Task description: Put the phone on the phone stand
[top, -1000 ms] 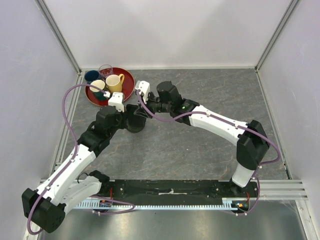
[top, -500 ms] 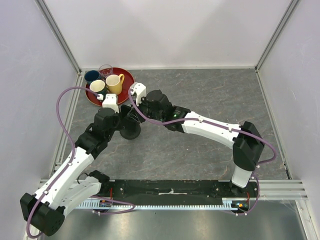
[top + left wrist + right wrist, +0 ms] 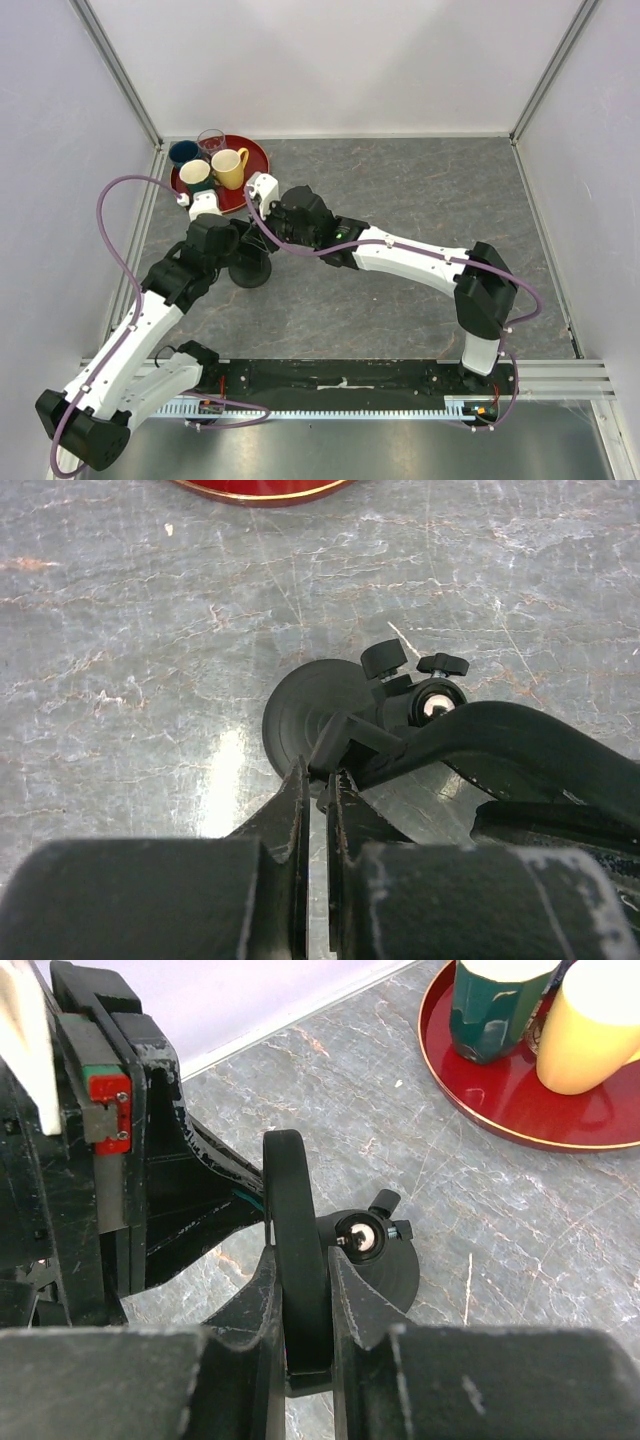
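Note:
The phone stand (image 3: 305, 700) rests on the grey stone table, showing its round disc base, ball joint and clamp bracket. My left gripper (image 3: 320, 780) is shut, its tips pinched on the lower edge of that bracket. The phone (image 3: 290, 1190) appears edge-on as a thin black bar, upright between the fingers of my right gripper (image 3: 300, 1260), which is shut on it. It hangs just above and beside the phone stand (image 3: 395, 1275). From the left wrist, the phone (image 3: 520, 735) reaches in from the right to the bracket. In the top view both grippers crowd over the phone stand (image 3: 250, 270).
A red tray (image 3: 255, 160) sits at the back left, just behind the grippers. It holds a yellow mug (image 3: 230, 165), a green mug (image 3: 196, 175), a blue cup (image 3: 183, 152) and a glass (image 3: 211, 140). White walls enclose the table.
Both grippers and the phone stand have shifted left and slightly toward the near edge. The right arm has stretched further left, carrying the phone.

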Available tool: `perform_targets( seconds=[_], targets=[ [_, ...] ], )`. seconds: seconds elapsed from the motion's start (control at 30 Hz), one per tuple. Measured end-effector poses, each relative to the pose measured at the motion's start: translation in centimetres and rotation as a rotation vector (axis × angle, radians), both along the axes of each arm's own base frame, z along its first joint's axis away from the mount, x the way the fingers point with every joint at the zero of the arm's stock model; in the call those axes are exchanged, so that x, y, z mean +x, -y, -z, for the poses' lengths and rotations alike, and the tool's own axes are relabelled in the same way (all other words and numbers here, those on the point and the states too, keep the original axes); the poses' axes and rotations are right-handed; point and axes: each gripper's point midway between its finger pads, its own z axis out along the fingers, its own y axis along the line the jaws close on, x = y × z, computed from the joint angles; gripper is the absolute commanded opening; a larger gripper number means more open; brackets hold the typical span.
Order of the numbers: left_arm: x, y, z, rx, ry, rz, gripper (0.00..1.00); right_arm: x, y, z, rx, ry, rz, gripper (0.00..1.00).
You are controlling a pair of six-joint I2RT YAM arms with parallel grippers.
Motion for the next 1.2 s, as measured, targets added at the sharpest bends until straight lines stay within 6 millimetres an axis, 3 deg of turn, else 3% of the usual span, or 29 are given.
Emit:
perform_targets(
  seconds=[0.13, 0.2, 0.3, 0.4, 0.5, 0.57, 0.67, 0.77, 0.93, 1.03, 1.2],
  targets=[
    [-0.6, -0.6, 0.1, -0.014, -0.017, -0.052, 0.38, -0.3, -0.6, 0.1, 0.002, 0.003, -0.037, 0.0],
    [-1.1, -1.2, 0.1, -0.023, -0.016, -0.094, 0.43, -0.3, -0.9, 0.2, 0.001, 0.004, -0.048, 0.0],
    [-2.8, -2.7, -1.4, -0.053, 0.009, -0.161, 0.5, 3.2, -0.2, -0.2, 0.007, 0.058, 0.077, 0.0],
    [-4.0, -3.7, -3.2, -0.087, 0.059, -0.208, 0.57, 7.8, 2.1, 0.3, -0.018, 0.102, 0.218, 0.0],
    [-5.1, -4.6, -3.6, -0.102, 0.074, -0.247, 0.62, 11.3, 4.9, 0.5, -0.049, 0.136, 0.334, 0.0],
    [-5.8, -4.9, -3.4, -0.102, 0.061, -0.257, 0.62, 12.3, 5.9, 0.6, -0.058, 0.144, 0.356, 0.0],
    [-6.3, -5.0, -3.5, -0.117, 0.073, -0.248, 0.62, 12.2, 5.8, 0.6, -0.064, 0.151, 0.336, 0.0],
    [-6.5, -4.0, -4.0, -0.172, 0.12, -0.177, 0.66, 11.9, 5.5, 0.6, -0.065, 0.155, 0.308, 0.04],
    [-5.5, -0.6, -5.3, -0.255, 0.188, 0.01, 0.67, 12.2, 5.8, 0.7, -0.047, 0.142, 0.267, 0.33],
    [-4.3, 1.4, -5.8, -0.273, 0.193, 0.101, 0.67, 12.7, 6.7, 1.0, -0.043, 0.123, 0.245, 0.43],
    [-2.0, 4.2, -5.5, -0.273, 0.165, 0.209, 0.68, 12.9, 8.4, 3.1, -0.051, 0.057, 0.179, 0.51]
  ],
)
